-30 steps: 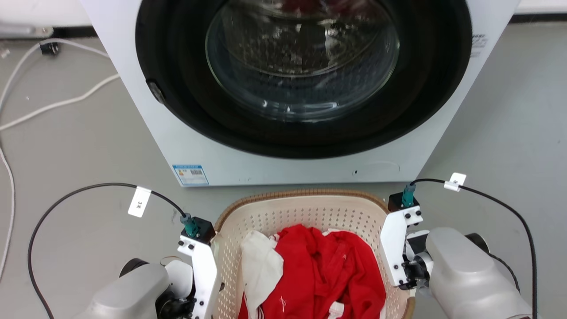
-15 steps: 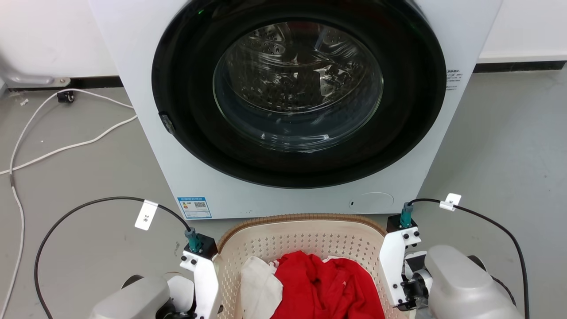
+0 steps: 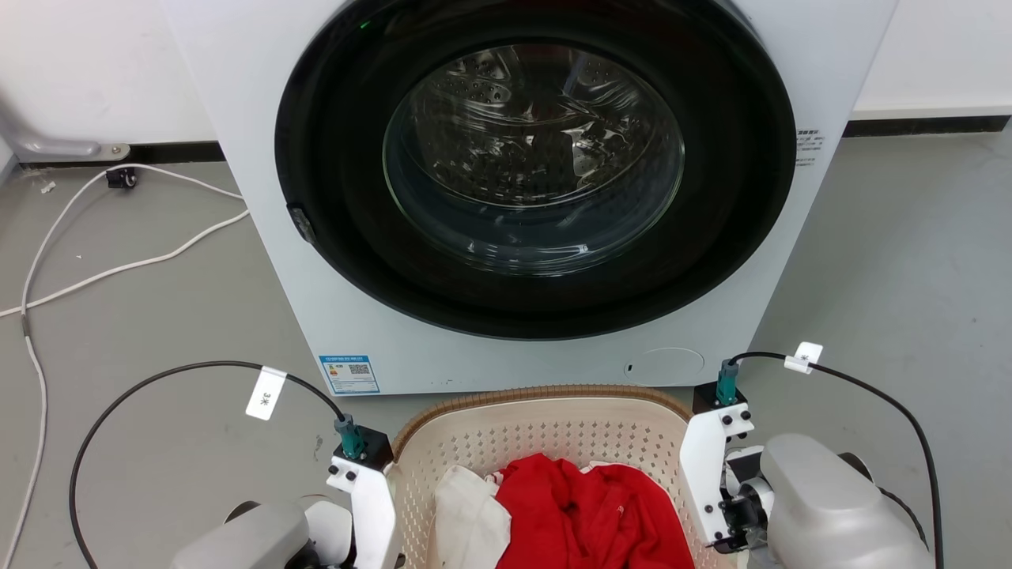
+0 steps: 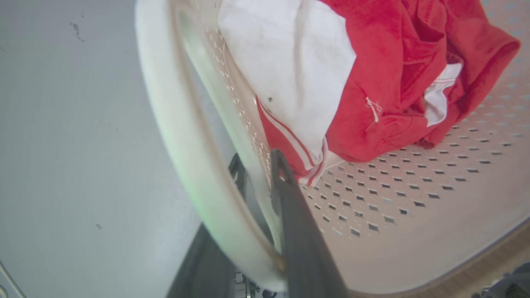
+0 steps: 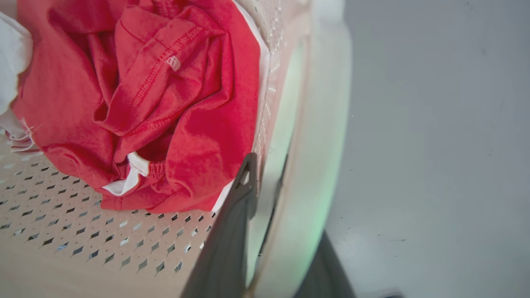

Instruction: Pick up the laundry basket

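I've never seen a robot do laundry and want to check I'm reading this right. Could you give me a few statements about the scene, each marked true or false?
1. The basket holds red and white clothes. True.
2. The washer has its door hanging open. False: the round glass door is shut.
3. The left hand has one finger inside the basket's wall and one outside. True.
4. The right hand hangs free, touching nothing. False: its fingers straddle the basket's other wall.
5. A white cable lies on the floor left of the washer. True.
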`<state>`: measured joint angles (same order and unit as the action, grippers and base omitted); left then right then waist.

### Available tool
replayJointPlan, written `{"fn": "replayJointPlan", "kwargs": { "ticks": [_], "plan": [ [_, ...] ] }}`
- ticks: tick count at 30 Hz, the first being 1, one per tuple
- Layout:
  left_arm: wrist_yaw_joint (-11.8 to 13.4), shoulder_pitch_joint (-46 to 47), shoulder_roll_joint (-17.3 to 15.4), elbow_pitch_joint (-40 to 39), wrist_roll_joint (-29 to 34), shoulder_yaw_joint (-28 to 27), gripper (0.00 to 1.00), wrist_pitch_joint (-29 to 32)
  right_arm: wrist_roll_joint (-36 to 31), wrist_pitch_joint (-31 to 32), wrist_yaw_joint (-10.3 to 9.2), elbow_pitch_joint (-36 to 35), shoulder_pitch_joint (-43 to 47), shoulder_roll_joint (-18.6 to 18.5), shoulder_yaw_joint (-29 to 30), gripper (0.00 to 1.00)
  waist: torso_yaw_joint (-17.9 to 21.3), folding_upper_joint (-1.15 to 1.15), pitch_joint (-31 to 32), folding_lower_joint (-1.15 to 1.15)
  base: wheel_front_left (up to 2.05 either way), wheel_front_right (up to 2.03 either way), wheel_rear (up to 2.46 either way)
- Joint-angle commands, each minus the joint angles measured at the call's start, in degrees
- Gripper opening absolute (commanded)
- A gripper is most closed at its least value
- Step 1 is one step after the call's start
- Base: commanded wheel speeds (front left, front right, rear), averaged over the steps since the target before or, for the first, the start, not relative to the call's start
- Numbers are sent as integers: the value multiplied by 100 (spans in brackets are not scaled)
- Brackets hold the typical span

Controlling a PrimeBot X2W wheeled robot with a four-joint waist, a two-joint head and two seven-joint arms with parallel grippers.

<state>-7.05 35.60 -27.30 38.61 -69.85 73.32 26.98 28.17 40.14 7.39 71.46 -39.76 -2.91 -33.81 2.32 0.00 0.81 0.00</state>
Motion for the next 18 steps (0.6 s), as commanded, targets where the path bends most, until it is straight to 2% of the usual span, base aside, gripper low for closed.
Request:
{"fn": "replayJointPlan", "kwargs": {
  "ticks": [1,18],
  "plan": [
    [-73,-52,51,-56,2,14,0,1,-42,-5,18,1,-53,4,-59,0,-3,0,18,0,0,0,0],
    [-73,-118,71,-31,52,15,0,44,104,-13,18,15,-28,4,-189,0,48,0,50,0,0,0,0]
  ]
}}
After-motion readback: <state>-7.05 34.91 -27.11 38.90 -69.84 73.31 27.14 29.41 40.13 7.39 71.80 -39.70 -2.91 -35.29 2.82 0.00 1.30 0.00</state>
